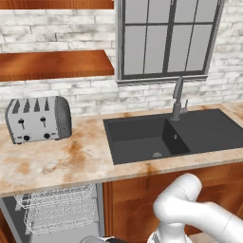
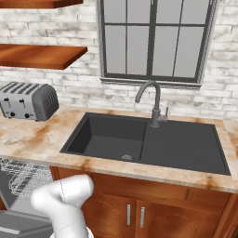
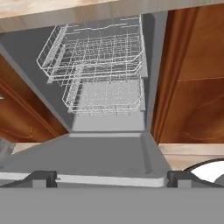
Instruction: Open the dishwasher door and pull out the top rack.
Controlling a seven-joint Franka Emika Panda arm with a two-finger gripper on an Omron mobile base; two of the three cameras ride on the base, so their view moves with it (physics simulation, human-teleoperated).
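Dishwasher door: the flat grey metallic dishwasher door (image 3: 94, 155) lies folded down and open, spreading across the lower half of the hand view, directly beyond the fingertips.
Top rack: the shallow white-silver wire-grid top rack (image 3: 94, 46) sits in the upper centre of the hand view, inside the grey dishwasher cavity, above a second wire basket (image 3: 105, 96); it lies well beyond the pincer, apart from it. In the left base view it shows at lower left under the table edge (image 1: 54, 199).
Pincer: the dark two-finger pincer (image 3: 111, 179) stands released, its fingertips (image 3: 41, 178) spread wide at the bottom corners, grasping nothing.
Table: the mottled beige stone table (image 1: 71, 161) carries a black sink (image 1: 142, 137) and a grey four-slot toaster (image 1: 38, 118).
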